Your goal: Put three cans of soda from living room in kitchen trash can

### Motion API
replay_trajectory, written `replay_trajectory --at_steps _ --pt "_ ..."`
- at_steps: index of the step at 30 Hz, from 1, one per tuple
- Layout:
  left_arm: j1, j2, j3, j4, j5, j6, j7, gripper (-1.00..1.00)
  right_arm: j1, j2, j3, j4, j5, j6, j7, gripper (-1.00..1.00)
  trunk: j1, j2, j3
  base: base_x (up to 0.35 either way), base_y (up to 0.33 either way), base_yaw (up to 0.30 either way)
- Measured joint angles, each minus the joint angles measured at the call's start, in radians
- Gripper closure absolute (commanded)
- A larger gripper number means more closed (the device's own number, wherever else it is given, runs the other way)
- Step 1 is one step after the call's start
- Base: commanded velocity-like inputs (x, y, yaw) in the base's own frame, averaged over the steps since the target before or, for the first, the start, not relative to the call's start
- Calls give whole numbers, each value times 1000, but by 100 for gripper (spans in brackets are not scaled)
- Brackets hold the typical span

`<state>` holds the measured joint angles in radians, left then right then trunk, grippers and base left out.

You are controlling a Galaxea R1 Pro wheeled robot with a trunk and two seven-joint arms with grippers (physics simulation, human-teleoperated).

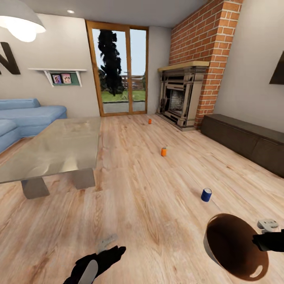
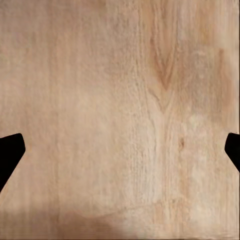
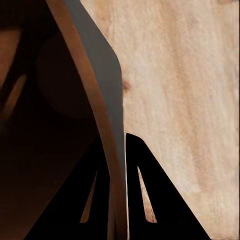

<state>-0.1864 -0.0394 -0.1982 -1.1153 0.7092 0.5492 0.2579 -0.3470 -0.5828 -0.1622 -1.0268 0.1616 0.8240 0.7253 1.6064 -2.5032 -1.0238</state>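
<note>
Living room, wood floor (image 1: pixel 150 205). Coffee table (image 1: pixel 55 146) on the left. Right gripper (image 3: pixel 116 200) is clamped on the rim of the bucket (image 1: pixel 232 248), one finger inside the wall, one outside. Left gripper (image 2: pixel 120 155) is spread wide, empty, over bare planks. Two orange cans stand upright ahead: nearer can (image 1: pixel 163 151), farther can (image 1: pixel 150 121) by the fireplace (image 1: pixel 179 98). A blue can (image 1: pixel 206 194) stands closest, just ahead of the bucket. The free left arm suits the pickup.

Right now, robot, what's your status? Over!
Left gripper open, empty, over floor. Right gripper shut on trash can rim. Two orange soda cans on floor ahead. Blue can nearer, off the direct line.
</note>
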Motion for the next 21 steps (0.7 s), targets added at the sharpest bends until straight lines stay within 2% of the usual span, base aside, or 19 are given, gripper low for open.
replay_trajectory --at_steps 2,4,6,9,11,14,15,18,20,21 --pt "-56 -16 -51 4 1 12 26 -100 -1 -1 0 5 -2 2 -16 100 0 0 0 0 -304 -295" --pt "-144 -53 -124 40 5 52 89 -100 -3 -7 -1 10 -1 3 -35 100 0 0 0 0 -305 -295" --pt "-204 -77 -160 89 8 72 118 -100 -7 -10 -3 13 5 3 -42 100 0 0 0 0 -306 -295" --pt "-254 -98 -204 137 11 86 145 -100 -11 -8 -9 15 -3 -2 -47 100 0 0 0 0 -307 -183" --pt "-251 -100 -218 149 10 79 151 -100 -12 -6 -10 16 -3 -18 -47 100 0 0 0 0 -308 -70" --pt "-226 -101 -230 151 5 67 161 -100 -13 -3 -13 15 -13 -136 -47 100 0 0 0 0 -309 -21" --pt "-223 -101 -231 151 5 65 162 -100 -13 -2 -13 15 -23 -151 -47 100 0 0 0 0 -309 -9" --pt "-219 -100 -232 150 4 63 163 -100 -13 -3 -15 16 -7 -173 -50 100 0 0 0 0 -310 -5" --pt "-223 -99 -228 150 8 64 158 -100 -13 -6 -36 16 -13 -176 -50 100 0 0 0 21 -313 -16" --pt "-240 -99 -225 150 10 68 156 -100 -13 -6 -58 15 -21 -165 -48 100 0 0 0 72 -315 -108"
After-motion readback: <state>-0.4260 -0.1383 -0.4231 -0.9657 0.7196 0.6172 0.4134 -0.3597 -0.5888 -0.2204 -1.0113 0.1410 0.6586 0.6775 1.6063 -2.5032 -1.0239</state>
